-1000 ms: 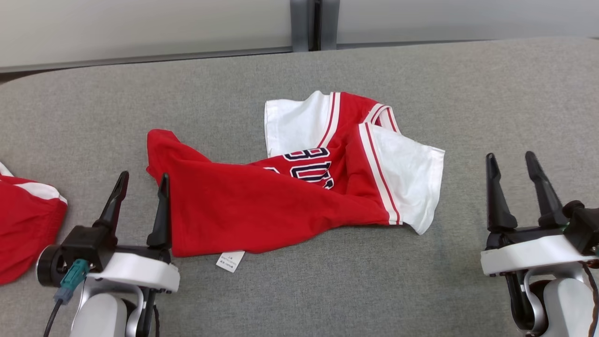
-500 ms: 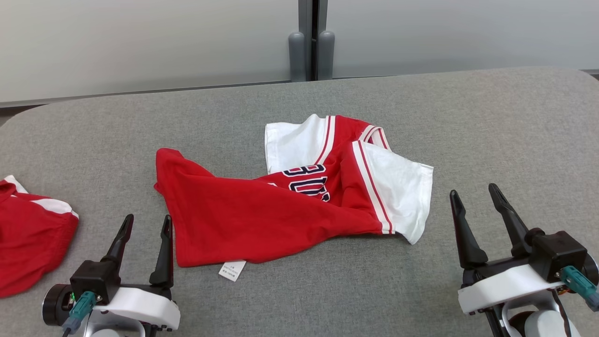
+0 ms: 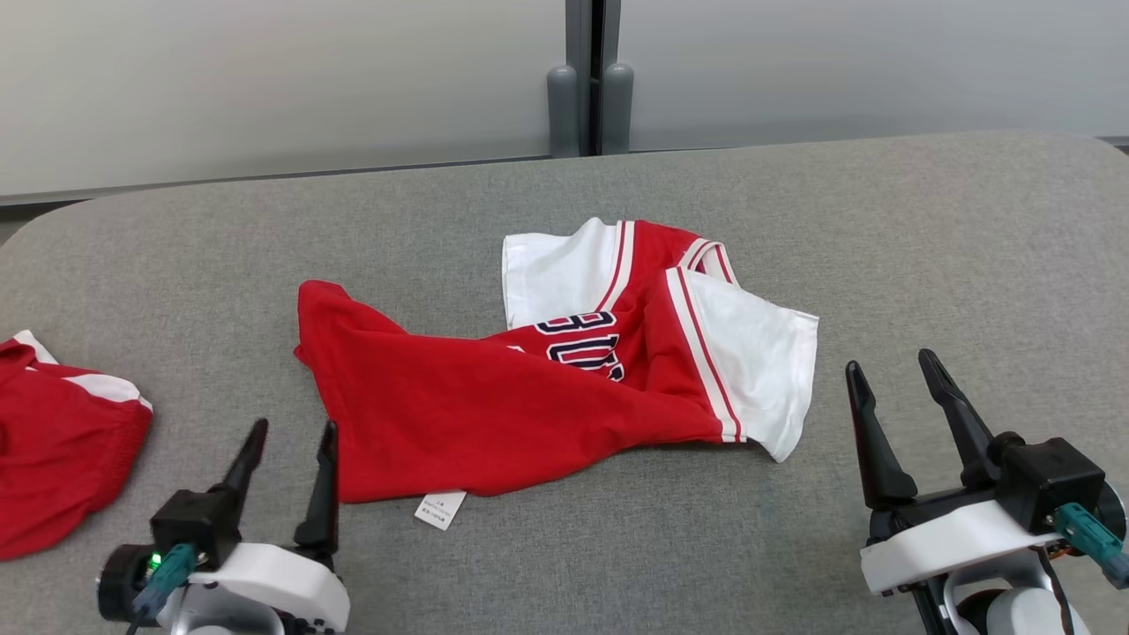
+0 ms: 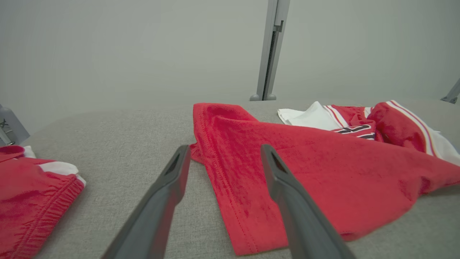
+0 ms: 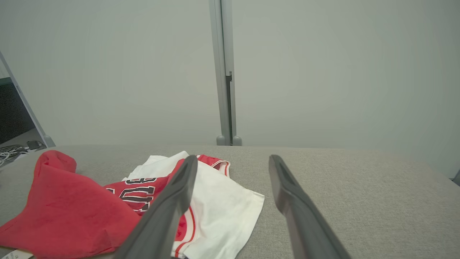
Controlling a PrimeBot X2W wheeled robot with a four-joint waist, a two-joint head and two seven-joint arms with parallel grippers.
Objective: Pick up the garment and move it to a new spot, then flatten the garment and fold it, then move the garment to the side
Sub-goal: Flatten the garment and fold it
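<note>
**A:** What has changed in the last second?

**B:** Mostly the head view, which has tilted up, so the whole picture has shifted. The red-and-white jersey (image 3: 494, 414) keeps the same crumpled shape near the middle of the grey surface (image 3: 882, 220). Its red body trails toward the robot's left, its white sleeve (image 3: 758, 353) lies on the right, and its care label (image 3: 439, 509) pokes out at the near hem.

**A:** And the arms?

**B:** The left end effector (image 3: 295, 423) has drawn back toward the robot. A second ago its fingers stood alongside the jersey's left edge. Now its tips sit just short of the near-left corner, and I see no contact. It is released, fingers spread wide with nothing between them. The right end effector (image 3: 889, 357) is also released and empty, and it hovers above the bare surface near the white sleeve but apart from it.

**A:** So where does the task stand?

**B:** I'd say early. The jersey is twisted and neither flattened nor folded, and nothing is holding it. Both arms look posed to start a fresh grasp, probably the red hem on the left and the sleeve side on the right.

**A:** Any hazard?

**B:** A second red garment (image 3: 62, 441) lies at the far left, well apart from the jersey. The side spot should probably avoid it.
</note>
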